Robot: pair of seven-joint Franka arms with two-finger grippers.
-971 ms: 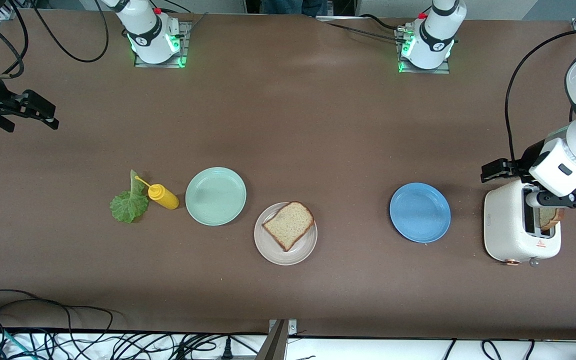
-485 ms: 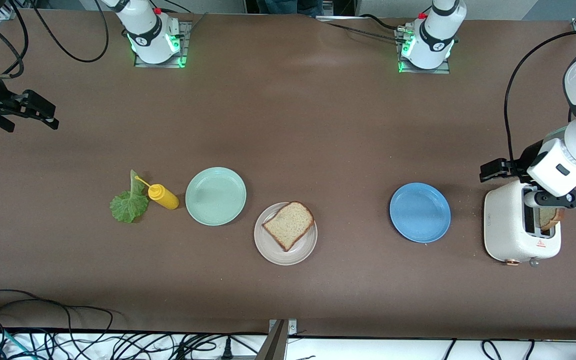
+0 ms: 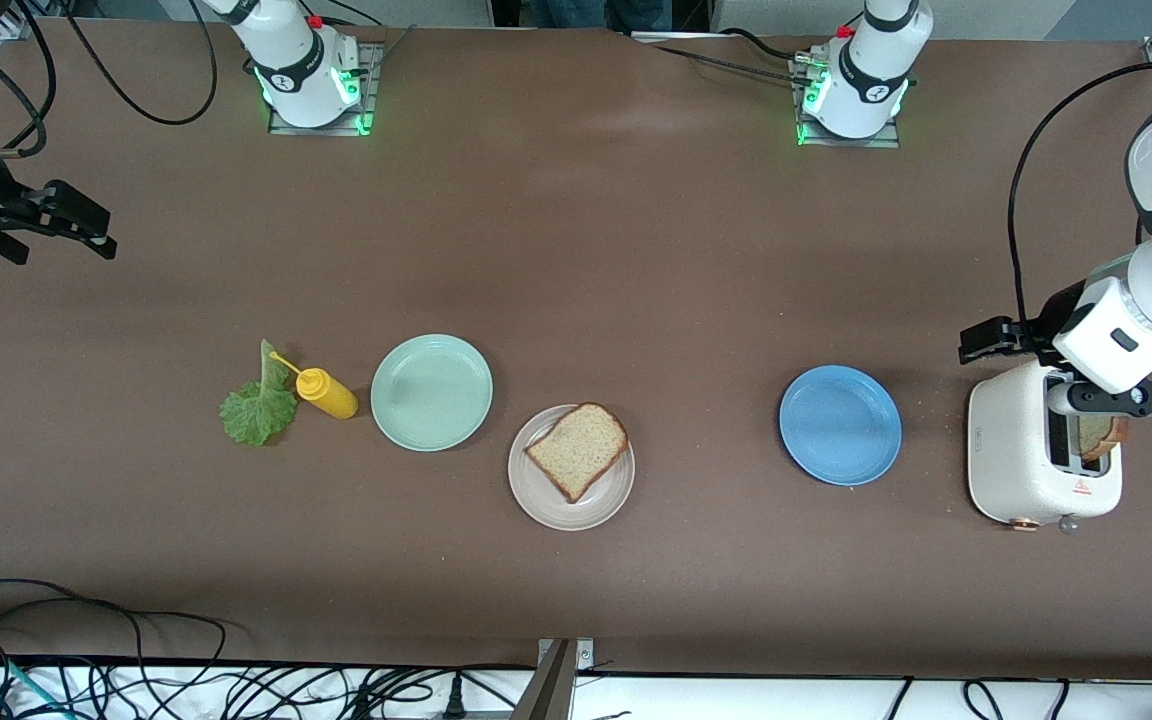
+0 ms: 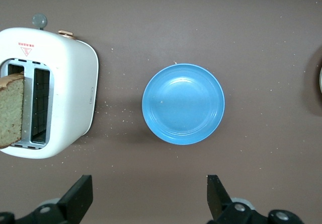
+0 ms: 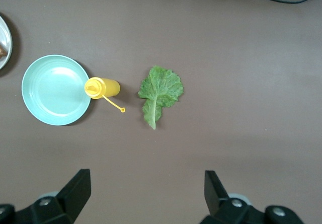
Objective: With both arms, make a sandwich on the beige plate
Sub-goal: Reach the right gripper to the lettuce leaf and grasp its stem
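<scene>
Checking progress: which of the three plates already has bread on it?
The beige plate, nearest the front camera, holds one bread slice; the mint-green plate and blue plate hold nothing.

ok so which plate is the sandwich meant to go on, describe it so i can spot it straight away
Three round plates sit in a loose row on the brown table. The beige plate is the middle one, nearest the front camera, between the mint-green plate and the blue plate. It alone is off-white and carries a bread slice.

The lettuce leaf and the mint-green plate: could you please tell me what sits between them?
A yellow squeeze bottle sits between the lettuce leaf and the mint-green plate; both the front view and the right wrist view show it.
</scene>
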